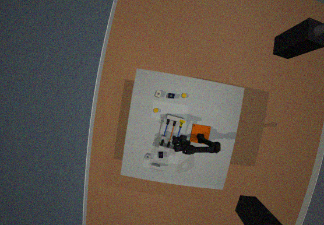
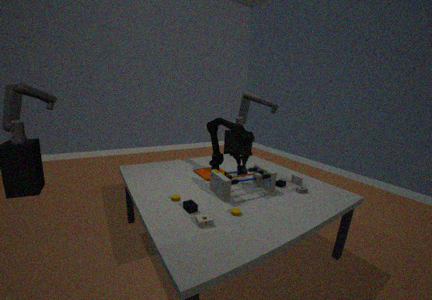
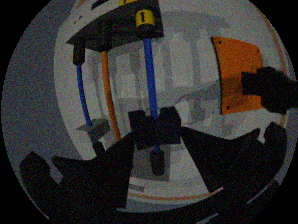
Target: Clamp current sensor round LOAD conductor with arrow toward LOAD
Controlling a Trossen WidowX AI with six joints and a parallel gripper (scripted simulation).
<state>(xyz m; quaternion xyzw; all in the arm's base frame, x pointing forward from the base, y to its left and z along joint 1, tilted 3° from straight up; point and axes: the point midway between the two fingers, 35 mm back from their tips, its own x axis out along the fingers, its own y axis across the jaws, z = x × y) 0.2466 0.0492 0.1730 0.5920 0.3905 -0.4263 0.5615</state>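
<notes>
My gripper (image 3: 157, 132) (image 1: 176, 141) (image 2: 242, 168) is shut on the black split-core sensor (image 3: 154, 129), with a finger on each side of it. The sensor sits on the blue conductor (image 3: 149, 72) (image 1: 179, 132) that runs up to the yellow LOAD marker (image 3: 143, 18) (image 1: 182, 122) (image 2: 216, 171) on the dark end block. The conductor shows above the sensor and again just below it. I cannot tell whether the sensor's jaws are latched, and its arrow is not visible. A second blue conductor (image 3: 81, 90) (image 1: 165, 130) and an orange conductor (image 3: 107, 90) (image 1: 172, 132) run parallel to the left. In the top and exterior views the arm hides the sensor.
The white conductor fixture (image 2: 222, 186) stands mid-table beside the orange base plate (image 1: 202, 129) (image 3: 241, 72) (image 2: 202, 172). Two yellow discs (image 1: 183, 95) (image 1: 156, 109), a black block (image 1: 172, 94) (image 2: 190, 206) and a white block (image 1: 158, 91) (image 2: 204, 220) lie beyond it. Small parts (image 1: 160, 154) lie near the fixture's other end.
</notes>
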